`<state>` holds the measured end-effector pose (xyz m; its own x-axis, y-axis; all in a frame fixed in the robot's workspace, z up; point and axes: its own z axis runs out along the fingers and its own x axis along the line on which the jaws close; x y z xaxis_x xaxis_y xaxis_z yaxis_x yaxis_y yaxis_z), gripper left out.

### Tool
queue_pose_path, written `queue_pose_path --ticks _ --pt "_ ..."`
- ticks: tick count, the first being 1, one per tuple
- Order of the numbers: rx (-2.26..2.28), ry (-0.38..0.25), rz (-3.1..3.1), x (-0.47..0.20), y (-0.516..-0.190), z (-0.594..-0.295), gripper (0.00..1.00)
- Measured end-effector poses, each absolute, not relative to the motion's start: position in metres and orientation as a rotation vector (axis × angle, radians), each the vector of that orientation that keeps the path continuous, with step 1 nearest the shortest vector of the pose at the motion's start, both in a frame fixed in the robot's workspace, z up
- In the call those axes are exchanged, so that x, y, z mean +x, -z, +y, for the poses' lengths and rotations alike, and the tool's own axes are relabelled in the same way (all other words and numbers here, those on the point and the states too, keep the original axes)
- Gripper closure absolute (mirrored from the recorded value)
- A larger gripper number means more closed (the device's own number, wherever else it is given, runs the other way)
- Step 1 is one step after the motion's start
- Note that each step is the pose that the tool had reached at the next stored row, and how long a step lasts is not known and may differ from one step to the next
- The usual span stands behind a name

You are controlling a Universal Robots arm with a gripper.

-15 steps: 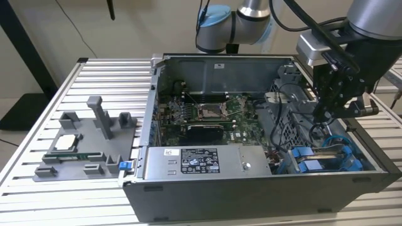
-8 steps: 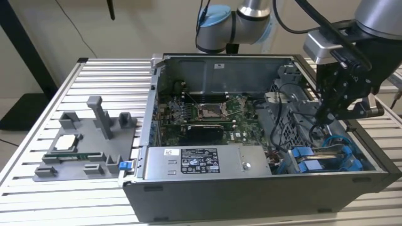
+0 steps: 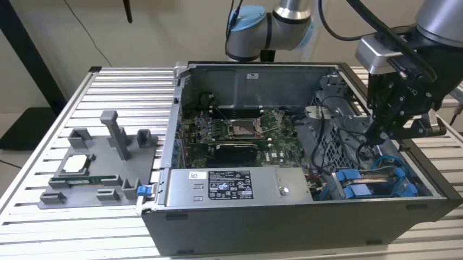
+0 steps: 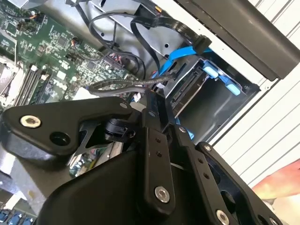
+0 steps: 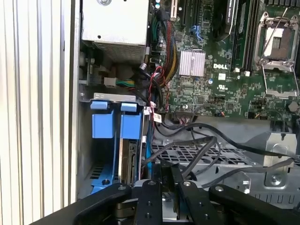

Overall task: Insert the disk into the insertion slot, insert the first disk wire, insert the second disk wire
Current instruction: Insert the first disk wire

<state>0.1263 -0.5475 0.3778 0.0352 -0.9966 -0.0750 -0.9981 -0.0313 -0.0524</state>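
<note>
First wrist view, disk (image 5: pixel 129 154) edge-on, blue-framed

Perforated metal drive cage (image 5: pixel 234 157), smooth blue plastic carriers (image 5: pixel 130 126), matt black gripper (image 5: pixel 169 178)

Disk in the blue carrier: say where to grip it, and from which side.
Probably the blue carrier tab at its exposed end, coming in through the open case; the disk stands on edge, its flat faces hemmed in.
</note>
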Motion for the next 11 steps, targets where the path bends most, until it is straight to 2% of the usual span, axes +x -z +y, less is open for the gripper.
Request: queue_pose_path --ticks 11 --pt "-2.167 -0.026 2.157 0.1338 -0.3749 -0.5479 1.00"
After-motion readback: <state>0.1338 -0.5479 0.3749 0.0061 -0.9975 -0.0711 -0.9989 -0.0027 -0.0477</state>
